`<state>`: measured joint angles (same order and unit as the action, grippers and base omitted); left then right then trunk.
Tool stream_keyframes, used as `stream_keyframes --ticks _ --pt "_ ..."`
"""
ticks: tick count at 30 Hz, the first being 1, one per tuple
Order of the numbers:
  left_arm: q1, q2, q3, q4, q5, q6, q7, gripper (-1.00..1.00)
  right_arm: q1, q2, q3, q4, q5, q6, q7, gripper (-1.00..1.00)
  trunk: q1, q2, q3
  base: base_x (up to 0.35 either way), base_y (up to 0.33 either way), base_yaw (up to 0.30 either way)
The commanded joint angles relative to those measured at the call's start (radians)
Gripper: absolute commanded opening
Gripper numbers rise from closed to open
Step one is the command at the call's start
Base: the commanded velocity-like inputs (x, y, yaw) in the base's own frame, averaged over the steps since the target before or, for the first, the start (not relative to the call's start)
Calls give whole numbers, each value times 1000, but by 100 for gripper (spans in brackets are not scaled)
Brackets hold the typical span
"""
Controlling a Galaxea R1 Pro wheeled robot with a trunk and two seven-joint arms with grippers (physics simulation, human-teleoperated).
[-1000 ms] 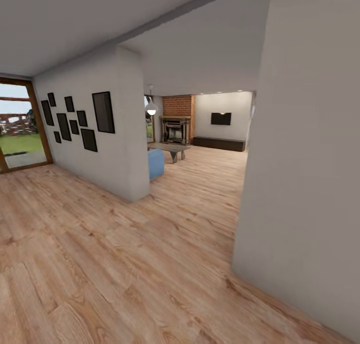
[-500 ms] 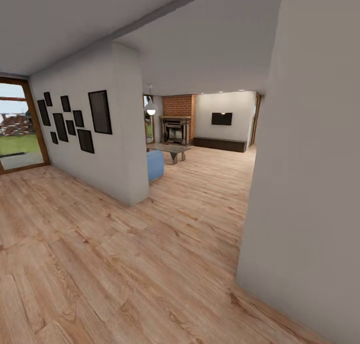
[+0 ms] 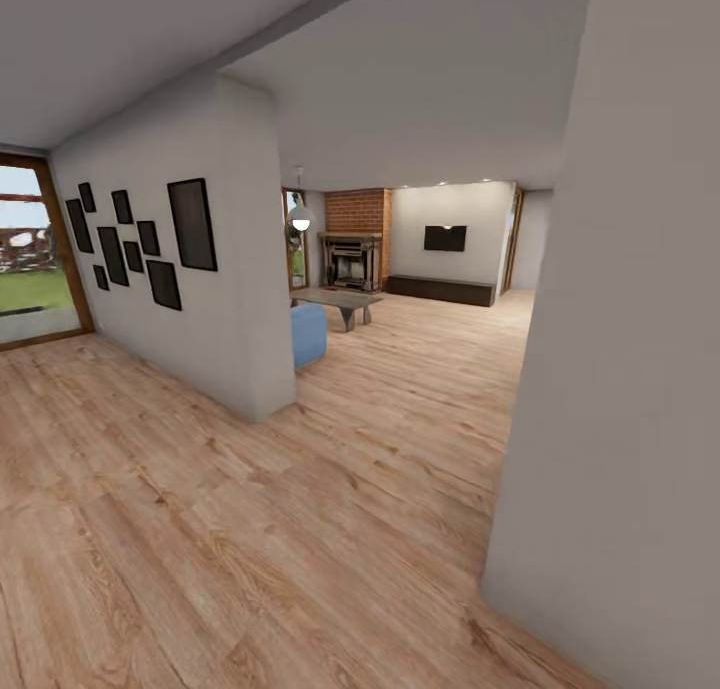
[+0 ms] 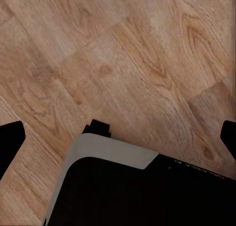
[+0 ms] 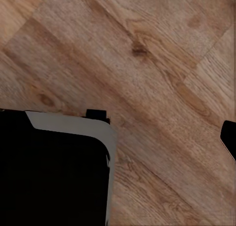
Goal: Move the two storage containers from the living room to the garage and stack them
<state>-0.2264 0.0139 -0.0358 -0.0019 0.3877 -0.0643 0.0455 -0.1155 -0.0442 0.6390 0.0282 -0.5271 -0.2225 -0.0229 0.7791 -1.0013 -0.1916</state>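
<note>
Transit stage judged: living room (image 3: 440,269) sighted far ahead past wall corner (image 3: 265,369). Left gripper (image 4: 118,137) spread wide, nothing held; right gripper opening indeterminate. Containers unsighted.

The living room (image 3: 420,299) lay ahead through a wide opening between two white walls, well beyond the near stretch of plank flooring. Its light wood plank floor ran back to a red brick fireplace (image 3: 356,231) with a dark hearth. Beside that, a black TV (image 3: 443,238) hung on the white back wall above a long, low dark bench (image 3: 440,289) set against it.
</note>
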Motion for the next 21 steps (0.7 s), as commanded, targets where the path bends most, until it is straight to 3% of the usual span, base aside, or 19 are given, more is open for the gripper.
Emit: stream_keyframes --ticks 1,9,21 --pt "-1 0 -4 0 5 -2 2 100 -1 1 8 2 -7 -4 -1 100 1 -1 -1 327 0 0" --pt "-1 -1 -4 0 5 -2 2 100 -1 1 4 2 -7 -5 -2 100 1 -1 -1 327 0 36" --pt "-1 -2 -4 0 5 -2 2 100 -1 -1 -1 3 -7 -5 -2 100 1 -1 -1 327 0 252"
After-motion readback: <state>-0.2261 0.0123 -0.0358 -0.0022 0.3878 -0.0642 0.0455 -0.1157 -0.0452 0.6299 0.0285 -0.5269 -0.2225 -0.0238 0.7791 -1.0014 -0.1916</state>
